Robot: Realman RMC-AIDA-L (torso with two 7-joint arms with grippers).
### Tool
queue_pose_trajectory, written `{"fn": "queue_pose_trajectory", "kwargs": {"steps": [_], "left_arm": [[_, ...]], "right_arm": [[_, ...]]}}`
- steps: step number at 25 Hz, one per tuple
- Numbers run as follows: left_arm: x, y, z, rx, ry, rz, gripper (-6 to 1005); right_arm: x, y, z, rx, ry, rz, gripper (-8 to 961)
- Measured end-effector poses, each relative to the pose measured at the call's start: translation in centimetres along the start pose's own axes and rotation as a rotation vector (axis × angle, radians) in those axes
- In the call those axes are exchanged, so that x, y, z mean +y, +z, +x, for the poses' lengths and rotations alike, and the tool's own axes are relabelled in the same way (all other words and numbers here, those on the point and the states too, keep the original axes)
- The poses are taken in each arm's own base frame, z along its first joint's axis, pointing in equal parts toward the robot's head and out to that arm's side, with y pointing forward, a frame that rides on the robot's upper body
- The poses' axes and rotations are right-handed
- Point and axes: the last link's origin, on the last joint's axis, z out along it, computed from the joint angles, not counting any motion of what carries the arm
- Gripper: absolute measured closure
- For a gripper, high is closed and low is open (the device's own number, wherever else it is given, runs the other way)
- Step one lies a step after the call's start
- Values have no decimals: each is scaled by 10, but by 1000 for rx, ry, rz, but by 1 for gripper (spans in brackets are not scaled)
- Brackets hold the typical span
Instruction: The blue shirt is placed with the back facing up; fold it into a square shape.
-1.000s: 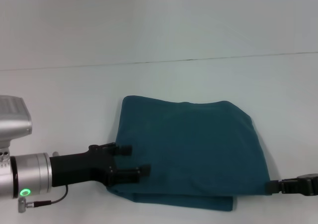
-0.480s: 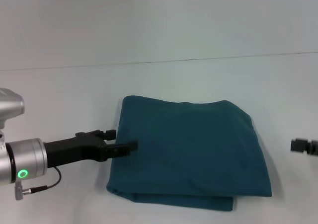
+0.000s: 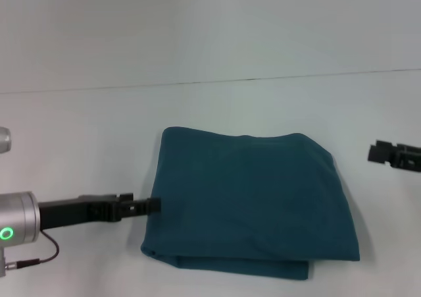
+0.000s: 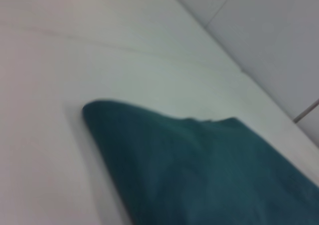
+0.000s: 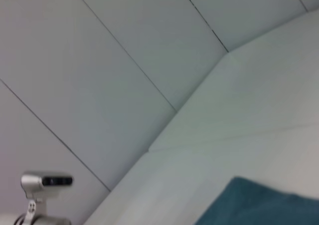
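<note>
The blue shirt point(image 3: 253, 201) lies on the white table as a folded, roughly square dark teal bundle with a plain face up and layered edges along its near side. No lettering shows. My left gripper point(image 3: 152, 205) is at the shirt's left edge, low over the table, with its tip just touching or just short of the fabric. My right gripper point(image 3: 376, 152) is at the right rim of the head view, well clear of the shirt and above the table. The shirt also shows in the left wrist view point(image 4: 209, 170) and the right wrist view point(image 5: 259, 205).
The white table point(image 3: 99, 132) runs back past a seam toward the pale wall point(image 3: 210, 27). The small camera on my left arm shows in front of the wall panels in the right wrist view.
My left gripper has pulled back left from on top of the shirt to its left edge. My right gripper has left the shirt's near right corner and risen up and away to the right.
</note>
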Motion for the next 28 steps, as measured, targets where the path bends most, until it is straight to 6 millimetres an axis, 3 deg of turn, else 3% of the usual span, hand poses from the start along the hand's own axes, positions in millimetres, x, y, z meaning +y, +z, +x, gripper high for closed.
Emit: {"fn": "queue_pose_trajectory", "kwargs": {"steps": [9,28], "left_arm": [[3,-1,-5,-110,-77,3,113],[16,17,-3,-209,-27,-19,116]], "right_arm": [[1,11,-17,1,-27,-13,22],[0,7,-16,-8,-25,-1,24]]}}
